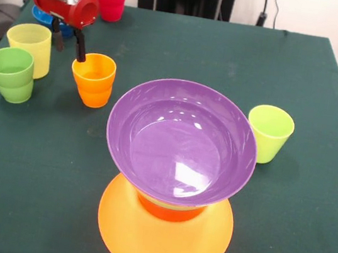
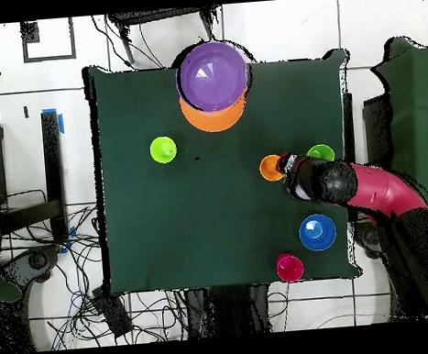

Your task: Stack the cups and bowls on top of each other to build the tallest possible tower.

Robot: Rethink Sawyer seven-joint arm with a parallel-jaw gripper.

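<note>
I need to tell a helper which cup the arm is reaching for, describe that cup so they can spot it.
Find the purple bowl in the front view, then look up-left toward the gripper. The orange cup stands under one fingertip, the only orange cup, beside a pale yellow and a green cup.

Bowl (image 1: 181, 141) atop tower (image 1: 163, 240); cups (image 1: 93, 79) well apart.

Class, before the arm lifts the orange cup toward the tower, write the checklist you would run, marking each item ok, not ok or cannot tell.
1. Claw at the orange cup: ok, one finger at its rim.
2. Grip closed on the cup: cannot tell.
3. Cup upright: ok.
4. Purple bowl on top of the tower, mouth up: ok.
5. Purple bowl level: not ok, tilted.
6. Yellow cup apart from the orange cup: ok.
</note>
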